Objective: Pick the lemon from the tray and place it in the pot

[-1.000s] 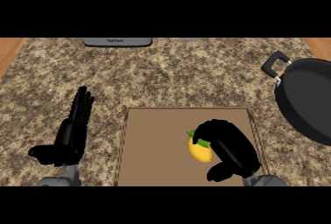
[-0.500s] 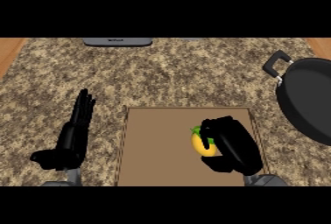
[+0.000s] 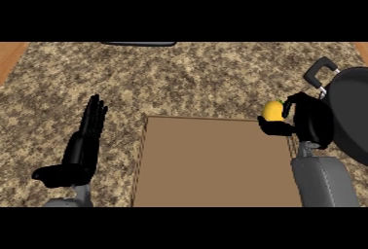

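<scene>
We see a small yellow lemon [image 3: 272,110] lifted off the tray, at the tray's far right corner, with black fingers curled round its right side and underside. The tray [image 3: 215,165] is a flat brown rectangle lying on the speckled counter in front of us, its surface bare. The pot [image 3: 356,114] is black and round, at the right edge, partly cut off, its looped handle pointing away from us. The lemon sits just left of the pot.
</scene>
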You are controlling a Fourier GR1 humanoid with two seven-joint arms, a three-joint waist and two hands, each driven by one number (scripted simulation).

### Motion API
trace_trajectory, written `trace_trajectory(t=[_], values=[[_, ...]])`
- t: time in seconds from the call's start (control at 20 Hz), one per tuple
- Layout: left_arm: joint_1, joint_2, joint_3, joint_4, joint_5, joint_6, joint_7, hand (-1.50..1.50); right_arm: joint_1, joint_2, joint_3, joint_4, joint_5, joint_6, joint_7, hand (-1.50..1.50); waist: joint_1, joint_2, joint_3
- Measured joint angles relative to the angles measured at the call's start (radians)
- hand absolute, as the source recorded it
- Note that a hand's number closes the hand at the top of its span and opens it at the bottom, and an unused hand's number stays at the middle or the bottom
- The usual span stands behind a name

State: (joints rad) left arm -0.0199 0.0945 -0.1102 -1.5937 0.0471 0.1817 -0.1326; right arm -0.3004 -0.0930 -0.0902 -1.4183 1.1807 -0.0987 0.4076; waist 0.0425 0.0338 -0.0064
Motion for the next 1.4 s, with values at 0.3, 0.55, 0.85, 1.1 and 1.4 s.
trace_trajectory(t=[0.3, 0.55, 0.85, 1.1, 1.4], values=[[-0.013, -0.017, -0.039, 0.013, -0.010, -0.015, -0.002, 0.00, -0.281, -0.054, -0.114, 0.143, 0.200, -0.016, 0.343, 1.50, 0.057, 0.003, 0.000], [-0.032, -0.022, -0.052, 0.017, -0.016, -0.018, 0.011, 0.00, -0.506, -0.106, -0.143, 0.317, 0.377, 0.023, 0.568, 1.50, 0.077, 0.002, 0.002], [-0.047, -0.027, -0.043, 0.028, -0.024, -0.004, 0.017, 0.00, -0.697, -0.134, -0.184, 0.535, 0.522, 0.026, 0.676, 1.50, 0.063, -0.001, 0.005], [-0.047, -0.028, -0.032, 0.026, -0.020, 0.001, 0.025, 0.00, -0.764, -0.169, -0.237, 0.664, 0.589, 0.002, 0.710, 1.50, 0.038, -0.007, 0.006], [-0.010, -0.014, -0.002, 0.033, -0.004, -0.007, -0.002, 0.00, -0.785, -0.228, -0.300, 0.752, 0.617, -0.041, 0.705, 1.50, 0.008, -0.017, 0.006]])
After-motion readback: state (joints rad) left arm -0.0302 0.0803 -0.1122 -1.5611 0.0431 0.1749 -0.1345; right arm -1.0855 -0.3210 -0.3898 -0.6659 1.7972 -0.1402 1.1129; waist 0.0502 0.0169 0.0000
